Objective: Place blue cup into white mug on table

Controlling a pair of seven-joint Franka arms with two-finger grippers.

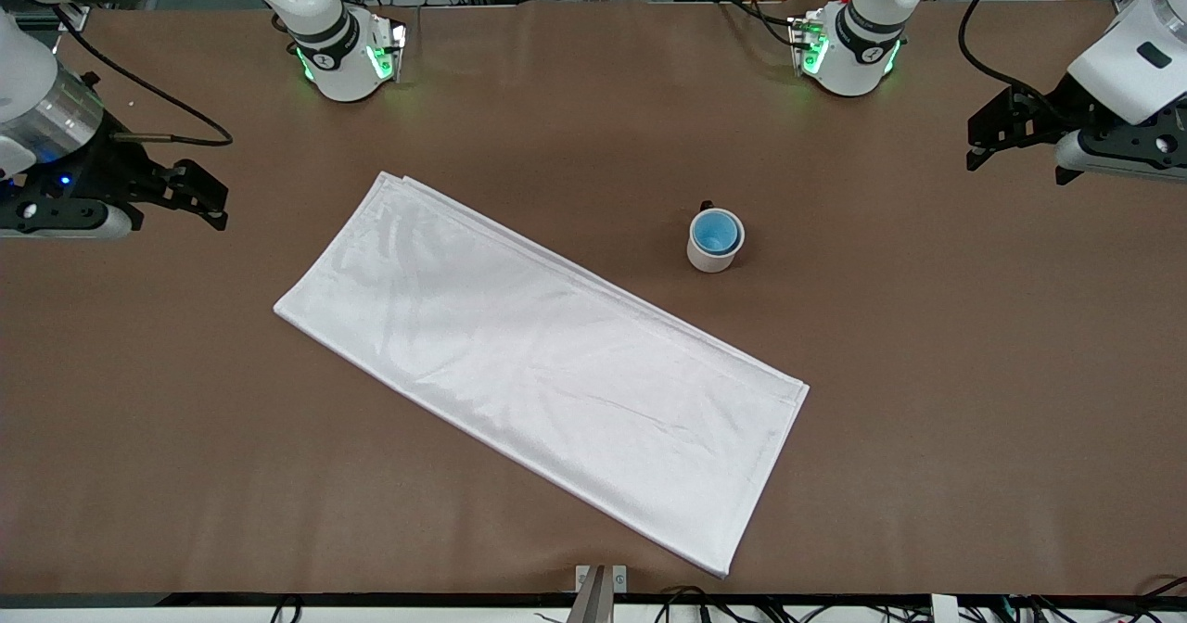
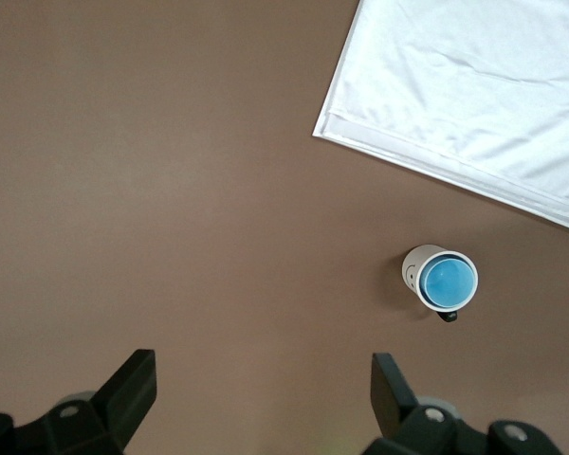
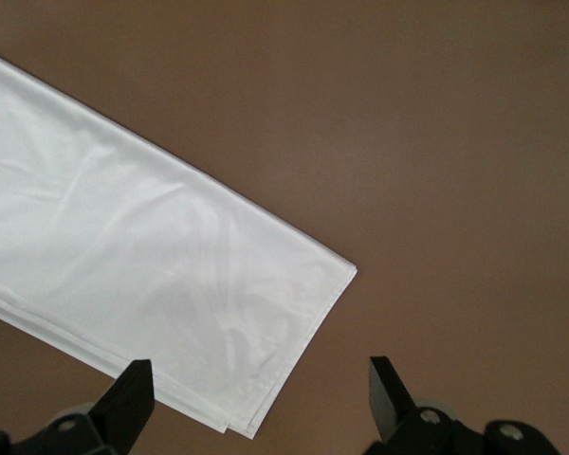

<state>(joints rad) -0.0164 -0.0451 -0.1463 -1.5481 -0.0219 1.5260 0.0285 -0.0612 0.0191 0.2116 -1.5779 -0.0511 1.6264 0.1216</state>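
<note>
1. Brown matte table (image 1: 927, 400) filled the scene, its top bare apart from a white cloth and a mug, with the two arm bases along its far edge.
2. At the left arm's end, the left gripper (image 1: 988, 146) hung over bare table with its black fingers (image 2: 133, 389) spread apart and nothing between them.
3. At the right arm's end, the right gripper (image 1: 199, 195) waited over bare table, fingers (image 3: 128, 398) likewise spread and empty; its wrist view took in only a corner of the cloth.
4. Outward from the grippers, the white mug (image 1: 709, 254) stood upright on the table, well apart from both of them, just beside the long edge of the folded white cloth (image 1: 538, 368) and farther from the front camera than most of it.
5. Inside the mug sat the blue cup (image 1: 717, 231), nested and mouth up, its rim level with or just above the mug's.
6. Cup and mug shared a vertical long axis, openings facing straight up; the mug's small black handle (image 1: 707, 205) pointed toward the arm bases.
7. Judged from this, the placing looked done. Doing the remaining step well would mean keeping both grippers high and clear of the mug, so nothing tips the nested pair.
</note>
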